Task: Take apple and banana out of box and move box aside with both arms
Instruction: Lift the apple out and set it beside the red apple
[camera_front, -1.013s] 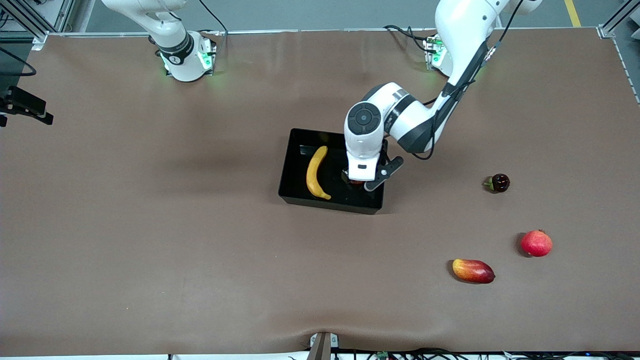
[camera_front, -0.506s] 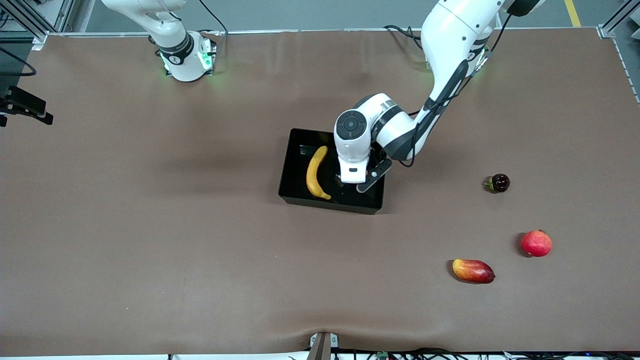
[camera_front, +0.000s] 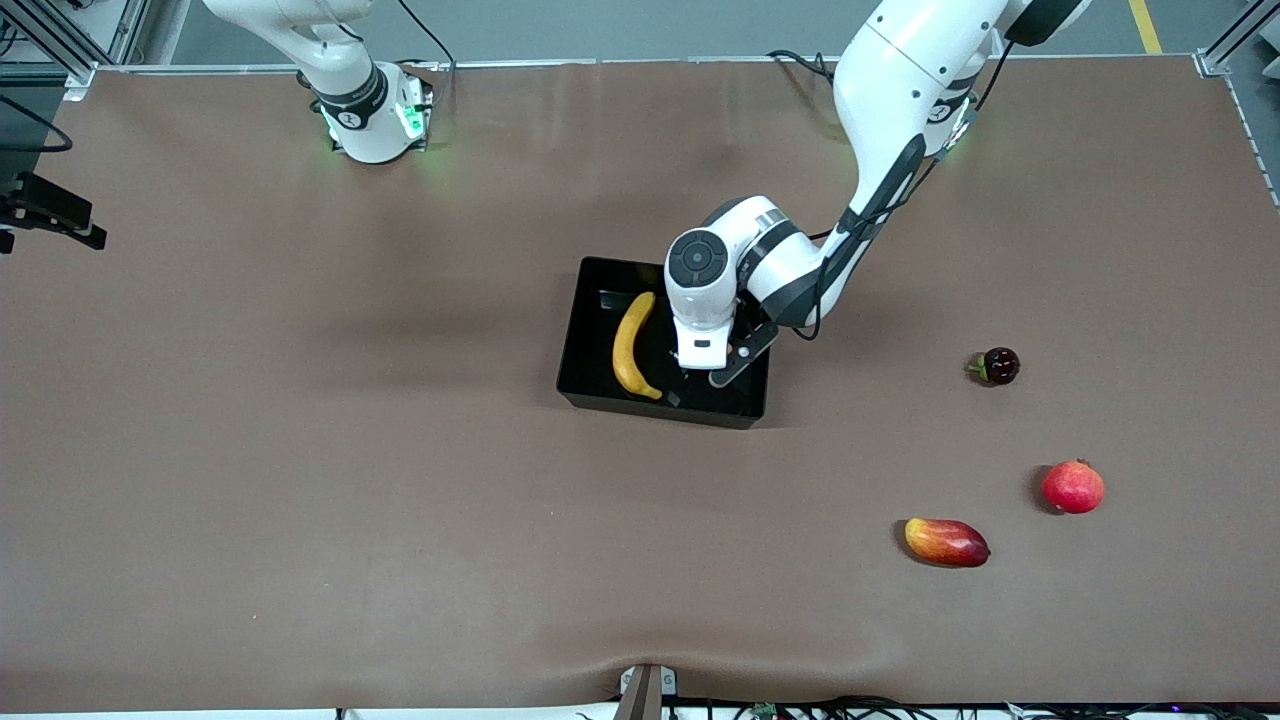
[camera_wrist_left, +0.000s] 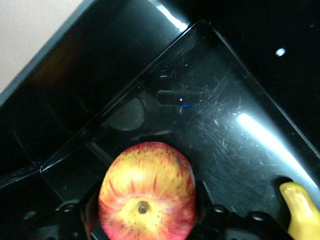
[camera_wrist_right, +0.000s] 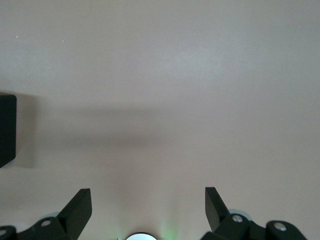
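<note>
The left claw (camera_front: 700, 372) is down inside the box (camera_front: 590, 300), and whether it grips or has let go of the apple (camera_wrist_left: 146, 192) between its fingers I cannot tell. The banana (camera_front: 630, 345) lies beside it in the box, mid-bench. The right claw (camera_wrist_right: 148, 210) stands wide over bare bench (camera_wrist_right: 175, 75), that arm waiting.

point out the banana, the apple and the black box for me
banana (camera_front: 628, 346): front view, middle of its curved yellow body, inside the box.
apple (camera_wrist_left: 146, 192): left wrist view, its streaked skin above the stem.
black box (camera_front: 578, 330): front view, its wall toward the right arm's end of the table.
</note>
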